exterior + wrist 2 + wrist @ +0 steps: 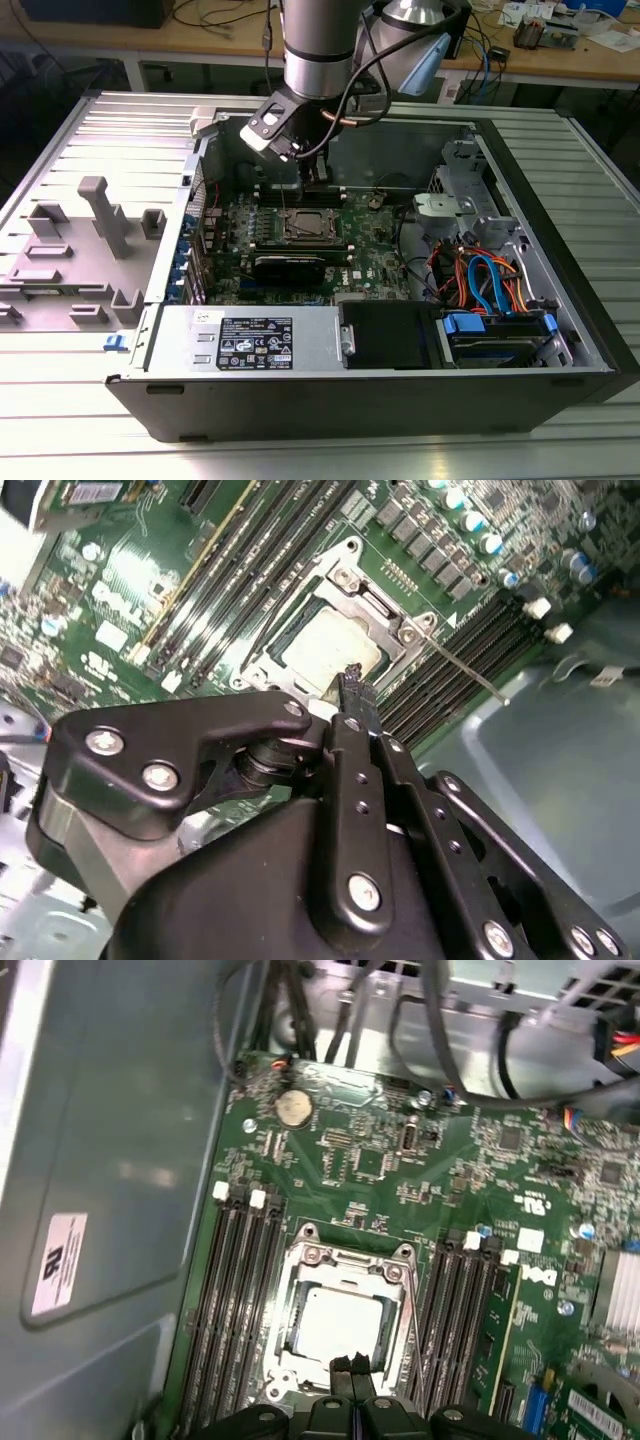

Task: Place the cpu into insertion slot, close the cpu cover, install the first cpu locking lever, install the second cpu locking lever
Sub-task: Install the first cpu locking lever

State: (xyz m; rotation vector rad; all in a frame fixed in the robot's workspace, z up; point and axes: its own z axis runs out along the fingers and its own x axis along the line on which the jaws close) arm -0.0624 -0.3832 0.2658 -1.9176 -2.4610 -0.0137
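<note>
Two black fingertips of the gripper are pinched almost shut, and I see nothing held between them. Going left to right in the first wrist view, I see long black memory slots, then the insertion slot. The cpu lies flat inside it, with the cpu cover down around it. The tips hang at the cover's edge. In the second wrist view a thin locking lever sticks out beside the slot. I think a slow, straight push is best, so the tips don't slip onto the chip.
</note>
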